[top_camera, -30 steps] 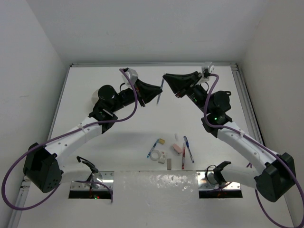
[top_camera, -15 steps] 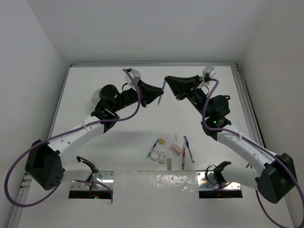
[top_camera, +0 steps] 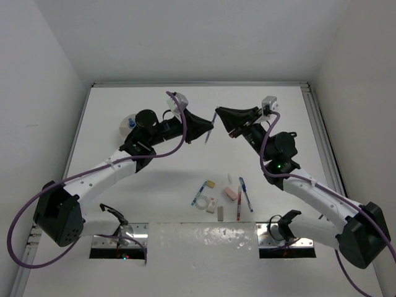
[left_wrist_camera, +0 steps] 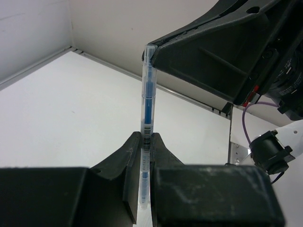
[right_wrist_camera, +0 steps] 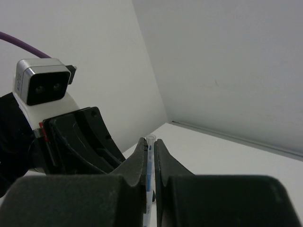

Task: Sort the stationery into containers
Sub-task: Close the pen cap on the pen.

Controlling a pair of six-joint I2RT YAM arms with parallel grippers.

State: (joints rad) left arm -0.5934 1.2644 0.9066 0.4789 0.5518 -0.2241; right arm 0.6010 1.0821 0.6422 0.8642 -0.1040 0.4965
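A blue pen (top_camera: pixel 210 130) with a clear barrel hangs in the air over the far middle of the table, between my two grippers. My left gripper (top_camera: pixel 206 128) is shut on the pen's lower part (left_wrist_camera: pixel 146 137). My right gripper (top_camera: pixel 217 116) is closed round its upper end (right_wrist_camera: pixel 150 152), and the right fingers (left_wrist_camera: pixel 199 52) show at the pen's top in the left wrist view. The round white tub (top_camera: pixel 124 127) sits at the far left, mostly hidden behind my left arm. The other stationery lies near the front middle: a blue pen (top_camera: pixel 199 194), tan block (top_camera: pixel 211 184), tape ring (top_camera: pixel 203 203), pink eraser (top_camera: pixel 229 193), red pen (top_camera: pixel 239 208).
A second blue pen (top_camera: pixel 246 193), a white eraser (top_camera: pixel 231 179) and a small grey block (top_camera: pixel 219 210) lie in the same pile. White walls close the table at the back and sides. A small blue-topped item (top_camera: pixel 131 123) shows at the tub.
Both wrists have shifted slightly lower. The pen stays held between the two grippers.
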